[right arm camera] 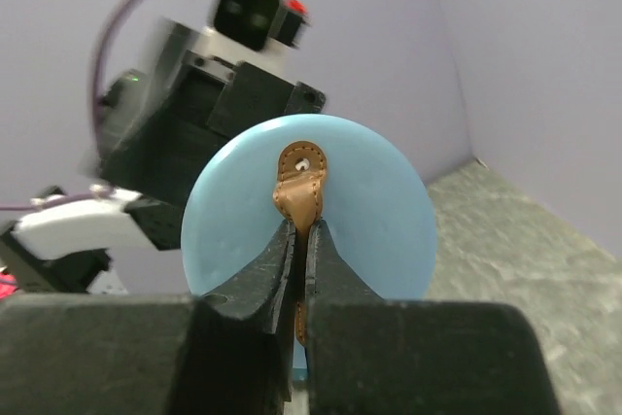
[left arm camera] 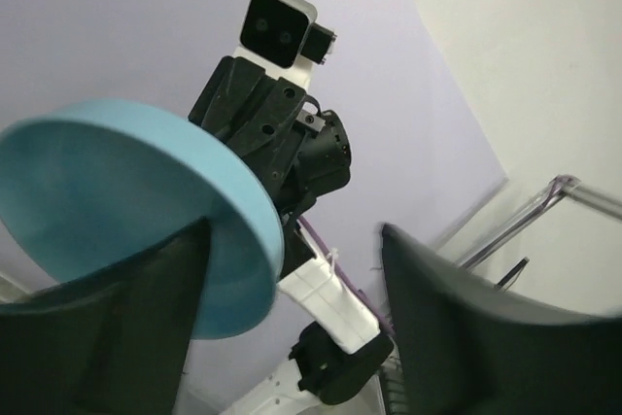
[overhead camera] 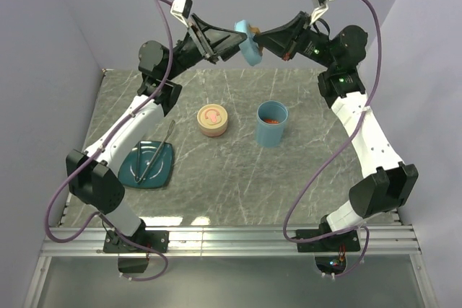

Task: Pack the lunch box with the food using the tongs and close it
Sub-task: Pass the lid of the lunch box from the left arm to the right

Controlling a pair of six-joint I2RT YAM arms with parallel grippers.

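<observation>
The blue cup-shaped lunch box (overhead camera: pixel 272 129) stands open and upright on the marbled grey table (overhead camera: pixel 325 178), with red-orange food (overhead camera: pixel 272 116) lying in it. Its pale blue lid (overhead camera: pixel 251 47) (right arm camera: pixel 374 211) hangs in the air above and beyond the lunch box, towards the far wall, tipped up on edge. The right gripper (overhead camera: pixel 273 37) (right arm camera: pixel 302 236) holds the lid by the brown tab (right arm camera: pixel 299 180) at the lid's centre, its jaws pressed together on that tab. The left gripper (overhead camera: pixel 228 40) (left arm camera: pixel 292 240) faces it from the lunch box's left side, its jaws standing well apart. The lid's rim (left arm camera: pixel 255 240) lies against or just past one of its fingers (left arm camera: pixel 117 337); I cannot tell whether they touch. Just to the left of the lunch box, near but apart from it, sits a tan round tier (overhead camera: pixel 212 129) with a pink shrimp-like piece (overhead camera: pixel 211 115) inside. The tongs (overhead camera: pixel 156 151) lie well to the left of the lunch box and nearer the arm bases, resting across a dark teal plate (overhead camera: pixel 164 172), their far end reaching past its rim.
</observation>
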